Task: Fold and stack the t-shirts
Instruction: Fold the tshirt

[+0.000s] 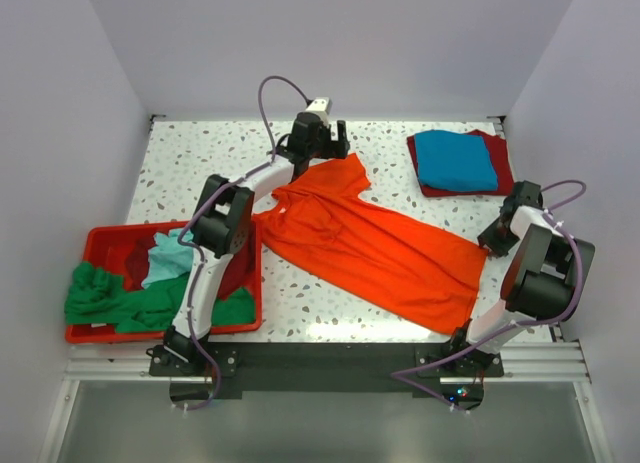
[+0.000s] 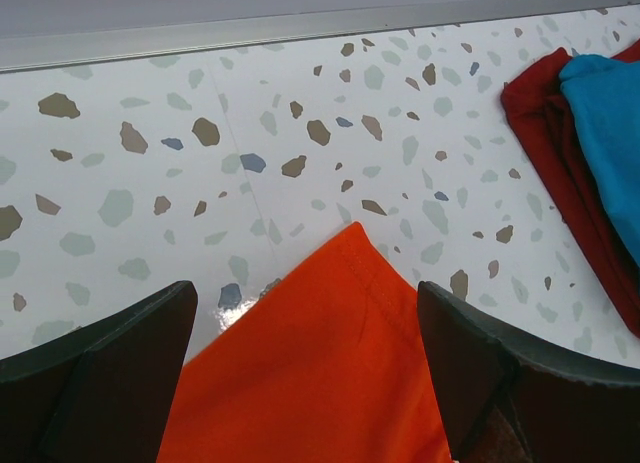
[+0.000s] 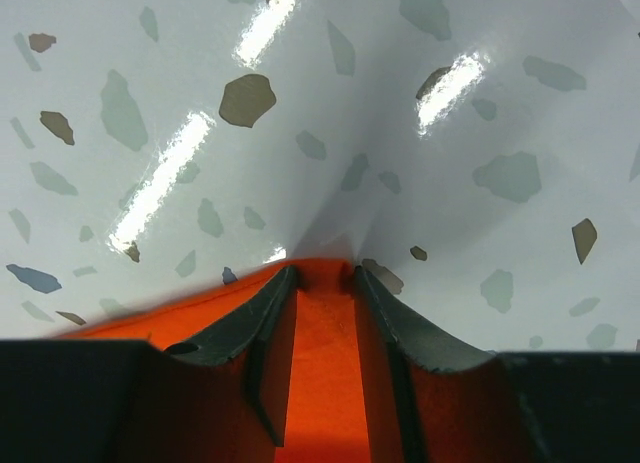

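Bright orange cloth t-shirt (image 1: pixel 380 248) lies spread diagonally mid-frame on the speckled white surface (image 1: pixel 200 163), laid out for folding. Left hand (image 2: pixel 305 313) hangs released, wide astride its upper sleeve corner. Right hand (image 3: pixel 325 273) straddles the right hem corner, cloth between narrow fingers (image 3: pixel 250 318); whether it pinches, I cannot tell. 2 folded blue and dark red shirts (image 1: pixel 455 160) upper right begin the stack.

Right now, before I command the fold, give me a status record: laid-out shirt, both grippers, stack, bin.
shirt laid out: orange t-shirt, flat, lying diagonally
left gripper: open, astride the shirt's far corner, not gripping
right gripper: jaws narrow astride the shirt's right edge; grip unclear
stack: blue t-shirt folded on dark red t-shirt, far right
red bin: green t-shirt and light teal t-shirt, unfolded
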